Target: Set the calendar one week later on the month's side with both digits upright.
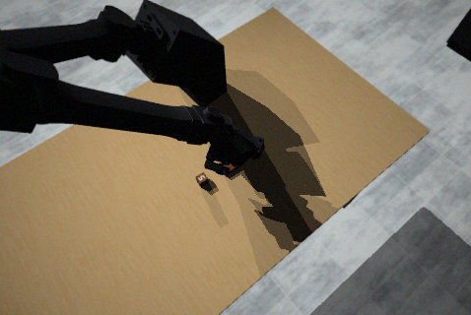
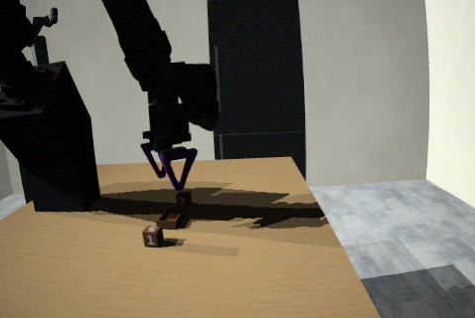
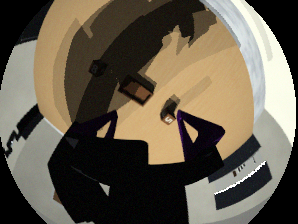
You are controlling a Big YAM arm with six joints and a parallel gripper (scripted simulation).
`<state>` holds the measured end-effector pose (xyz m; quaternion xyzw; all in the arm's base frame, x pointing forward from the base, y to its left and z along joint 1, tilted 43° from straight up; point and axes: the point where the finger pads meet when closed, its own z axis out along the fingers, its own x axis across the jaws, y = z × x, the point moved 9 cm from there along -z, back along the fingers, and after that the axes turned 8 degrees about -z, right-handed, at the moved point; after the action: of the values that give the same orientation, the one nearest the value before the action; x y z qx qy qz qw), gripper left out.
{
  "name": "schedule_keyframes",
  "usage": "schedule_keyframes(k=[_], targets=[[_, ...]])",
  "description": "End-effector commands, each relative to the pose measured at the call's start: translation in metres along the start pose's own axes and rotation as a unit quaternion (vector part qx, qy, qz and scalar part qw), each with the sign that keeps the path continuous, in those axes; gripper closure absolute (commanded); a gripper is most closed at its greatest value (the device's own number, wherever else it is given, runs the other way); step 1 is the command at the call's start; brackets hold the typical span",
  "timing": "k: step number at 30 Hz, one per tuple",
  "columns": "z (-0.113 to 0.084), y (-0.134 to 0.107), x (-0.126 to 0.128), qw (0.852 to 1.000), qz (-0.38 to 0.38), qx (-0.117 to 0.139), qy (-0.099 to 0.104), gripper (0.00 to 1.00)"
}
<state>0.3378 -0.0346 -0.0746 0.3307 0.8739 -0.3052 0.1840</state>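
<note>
The near cube point(image 1: 201, 178) point(image 2: 153, 237) point(image 3: 167, 119) is brown and stands on the table, with a 5 on top and a 1 facing the exterior camera. The small brown tray point(image 2: 169, 226) point(image 3: 132, 97) lies flat and empty beside it; in the top view the gripper mostly hides it. The far cube point(image 2: 183, 198) point(image 3: 97, 67) stands in shadow beyond the tray; its side in the exterior camera looks like a 7, and its top digit is unclear. My gripper point(image 1: 231, 167) point(image 2: 171, 182) point(image 3: 147, 113) is wide open and empty, above the table near the tray and cubes.
The black block under the arm point(image 1: 185, 54) point(image 2: 58, 144) stands at one edge of the table point(image 1: 106, 221) point(image 2: 261, 278). The arm's dark shadow crosses the far cube. A dark cabinet point(image 2: 256, 75) stands behind the table.
</note>
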Motion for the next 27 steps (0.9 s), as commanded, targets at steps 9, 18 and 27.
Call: schedule_keyframes(k=[9, 18, 27], targets=[[-0.003, -0.038, -0.03, 0.978, 0.207, -0.007, -0.013, 0.0], [-0.002, -0.072, -0.046, 0.941, 0.337, -0.004, -0.021, 0.0], [0.0, -0.07, -0.041, 0.943, 0.334, -0.002, -0.017, 0.55]])
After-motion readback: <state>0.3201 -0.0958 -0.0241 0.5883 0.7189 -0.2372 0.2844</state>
